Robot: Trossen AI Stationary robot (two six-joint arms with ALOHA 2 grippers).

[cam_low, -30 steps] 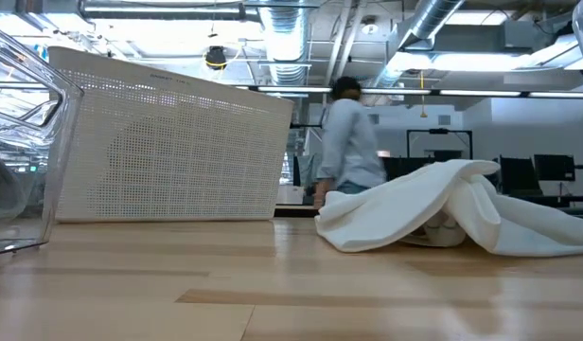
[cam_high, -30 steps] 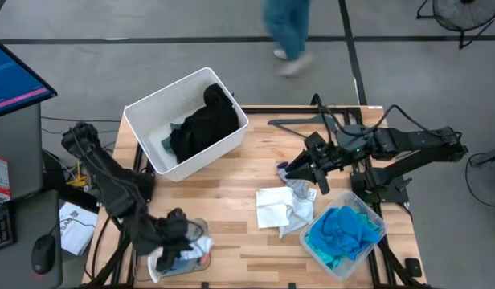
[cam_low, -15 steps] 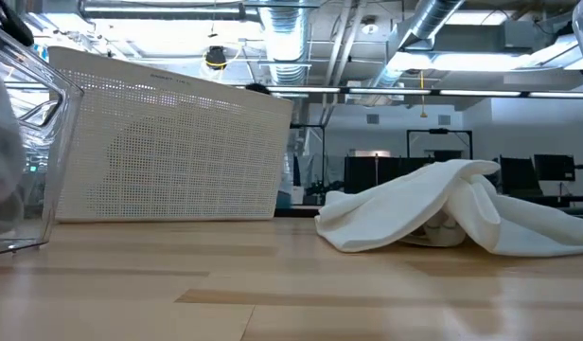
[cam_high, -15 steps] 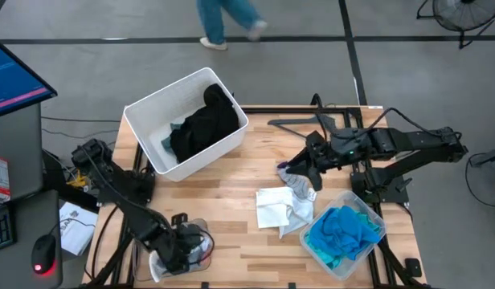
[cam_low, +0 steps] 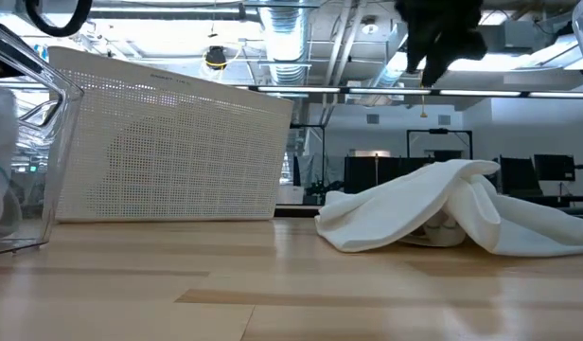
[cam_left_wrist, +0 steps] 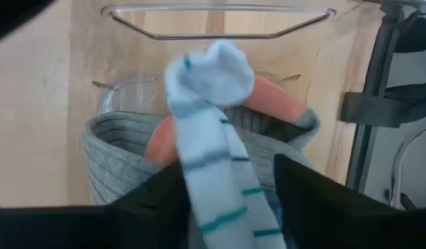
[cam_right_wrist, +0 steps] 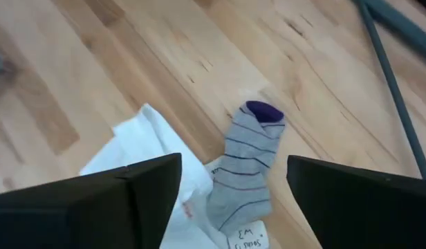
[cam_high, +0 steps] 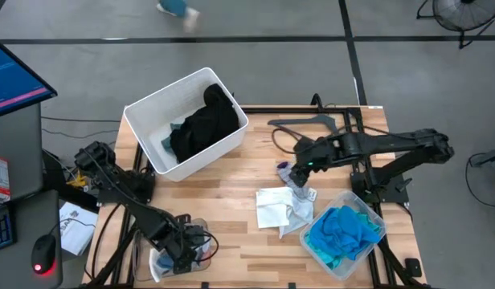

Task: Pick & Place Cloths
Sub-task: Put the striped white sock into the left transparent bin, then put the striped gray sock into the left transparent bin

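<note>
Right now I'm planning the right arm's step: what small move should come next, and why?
Probably lower the right gripper straight onto the grey striped sock and close. Its fingers look open above the sock, which lies flat on the table beside the white cloth, not gripped.

A robotics lab in an open industrial hall: exposed silver ducts (cam_low: pixel 301 38) and strip lighting run overhead, monitors (cam_low: pixel 556 169) line benches behind the wooden table (cam_high: pixel 231 201), a floor fan (cam_high: pixel 460 12) stands on grey concrete, and a computer screen (cam_high: pixel 14 76) glows alongside.
</note>
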